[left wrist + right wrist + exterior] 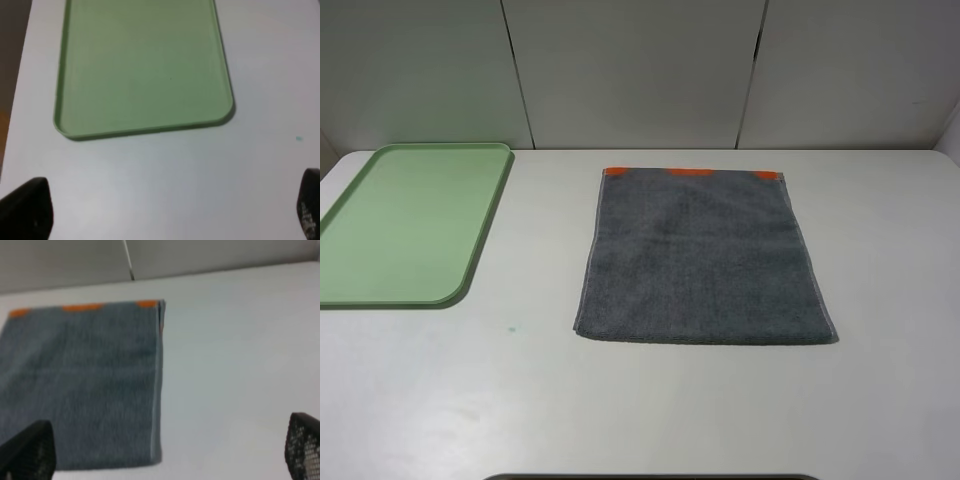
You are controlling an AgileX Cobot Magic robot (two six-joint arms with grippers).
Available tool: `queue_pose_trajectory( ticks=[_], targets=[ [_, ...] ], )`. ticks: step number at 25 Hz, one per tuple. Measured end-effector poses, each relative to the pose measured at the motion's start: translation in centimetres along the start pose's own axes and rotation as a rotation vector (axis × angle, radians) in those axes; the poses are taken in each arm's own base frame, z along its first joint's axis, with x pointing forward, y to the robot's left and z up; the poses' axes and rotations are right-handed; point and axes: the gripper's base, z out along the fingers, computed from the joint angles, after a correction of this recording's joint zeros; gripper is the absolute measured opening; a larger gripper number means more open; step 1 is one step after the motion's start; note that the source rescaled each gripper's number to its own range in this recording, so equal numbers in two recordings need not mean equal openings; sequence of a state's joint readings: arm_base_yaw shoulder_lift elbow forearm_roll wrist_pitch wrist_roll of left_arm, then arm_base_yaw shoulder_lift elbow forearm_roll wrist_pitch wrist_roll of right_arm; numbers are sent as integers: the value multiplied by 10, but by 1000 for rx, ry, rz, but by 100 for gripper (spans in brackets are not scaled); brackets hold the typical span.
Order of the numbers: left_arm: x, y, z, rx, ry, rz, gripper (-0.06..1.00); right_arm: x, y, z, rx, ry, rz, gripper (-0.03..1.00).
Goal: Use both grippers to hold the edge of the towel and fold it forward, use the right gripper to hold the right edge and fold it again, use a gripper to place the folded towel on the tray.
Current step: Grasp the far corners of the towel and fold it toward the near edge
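Getting ready to pinch the near edge of the towel (705, 258) and fold it forward.

Nothing is being held right now. The left gripper (167, 207) is holding its two black fingers (25, 210) wide apart and is looking down at the green tray (65, 120), which is lying well off to the left of the towel. The right gripper (166, 450) is wide open and empty too, and it is looking at the right side of the grey towel. The towel is lying flat on the white table (640, 410) with its orange stripe (690, 172) at the far end. To do this well, I think the left gripper should be going over to the towel first. Then each gripper should be taking one near corner, pinching only cloth, lifting together, and laying that edge evenly on the far edge.
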State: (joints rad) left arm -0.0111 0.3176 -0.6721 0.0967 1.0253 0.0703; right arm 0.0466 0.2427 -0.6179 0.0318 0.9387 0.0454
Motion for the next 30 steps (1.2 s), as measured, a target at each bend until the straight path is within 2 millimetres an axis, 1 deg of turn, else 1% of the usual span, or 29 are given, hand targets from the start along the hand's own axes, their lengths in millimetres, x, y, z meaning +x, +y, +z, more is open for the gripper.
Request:
queue_pose_trajectory(
  ticks=[1,2,3,6,7,9,12,14,18,20,23,26,30],
  targets=[
    [-13,1,8,5,42,45,98,-7,1,7,-9,35,-17,100],
    [-20,1,15,10,71,64,98,-7,1,7,-9,35,-17,100],
    [-27,1,22,17,98,89,97,-13,3,12,-21,55,-36,100],
    [-47,-2,42,75,156,155,97,-31,6,32,-56,137,-104,100],
    [-54,-5,49,104,169,184,97,-41,8,48,-79,185,-157,100],
    [-66,-11,60,161,179,248,97,-51,10,67,-102,237,-221,100],
    [-81,-26,77,251,208,374,97,-60,12,98,-147,335,-298,100],
    [-86,-37,91,307,245,470,97,-63,13,115,-177,381,-334,100],
    [-89,-60,117,397,324,638,97,-60,15,151,-234,475,-421,100],
    [-87,-71,128,442,361,723,97,-55,21,167,-274,505,-482,100],
    [-82,-90,143,506,403,848,97,-48,36,185,-344,530,-584,100],
    [-78,-106,154,550,418,936,96,-39,48,199,-394,555,-646,100],
    [-72,-123,170,583,435,996,96,-27,63,217,-439,591,-695,100]
  ],
)
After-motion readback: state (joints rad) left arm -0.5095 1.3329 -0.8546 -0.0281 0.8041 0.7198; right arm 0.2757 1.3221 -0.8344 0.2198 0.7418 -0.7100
